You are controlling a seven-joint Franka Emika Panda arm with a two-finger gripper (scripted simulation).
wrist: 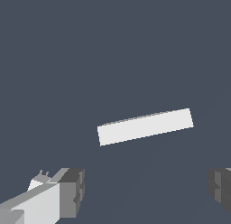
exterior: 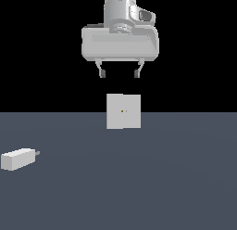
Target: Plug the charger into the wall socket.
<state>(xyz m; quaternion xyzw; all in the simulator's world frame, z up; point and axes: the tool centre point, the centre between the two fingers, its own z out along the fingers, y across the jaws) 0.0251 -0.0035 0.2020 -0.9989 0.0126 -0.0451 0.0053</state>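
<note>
text: none readable | labels: none | brands: none | numbers: none | only mark: tiny orange dot on socket (exterior: 123,111), not a character

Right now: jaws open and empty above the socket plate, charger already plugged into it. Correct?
Not quite. The charger is not plugged in: the exterior view shows it lying on the floor at that view's left, apart from the wall socket. The rest holds: the gripper hangs above the plate, jaws open and empty.
</note>
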